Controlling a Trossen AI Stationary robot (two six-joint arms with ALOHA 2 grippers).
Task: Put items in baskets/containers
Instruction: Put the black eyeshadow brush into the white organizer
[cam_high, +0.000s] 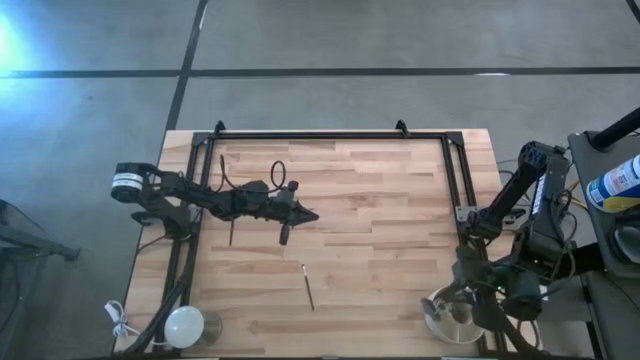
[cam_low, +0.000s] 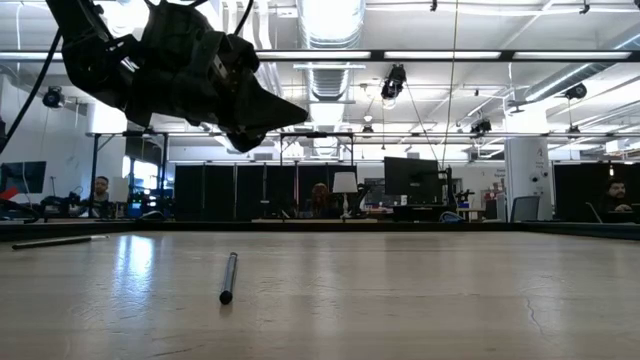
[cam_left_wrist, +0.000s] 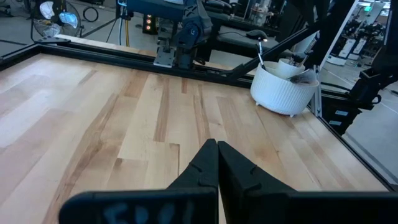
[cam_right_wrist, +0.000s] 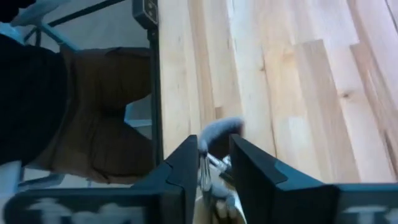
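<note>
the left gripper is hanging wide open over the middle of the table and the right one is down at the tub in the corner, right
Not quite. The left gripper is shut, not wide open: the left wrist view shows its two fingers pressed together with nothing between them. The rest holds. The high view shows it over the middle of the table, and the right gripper is at the tub in the corner.

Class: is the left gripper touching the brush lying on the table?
Apart. The low view shows the left gripper up in the air, with open space between it and the brush on the table.
</note>
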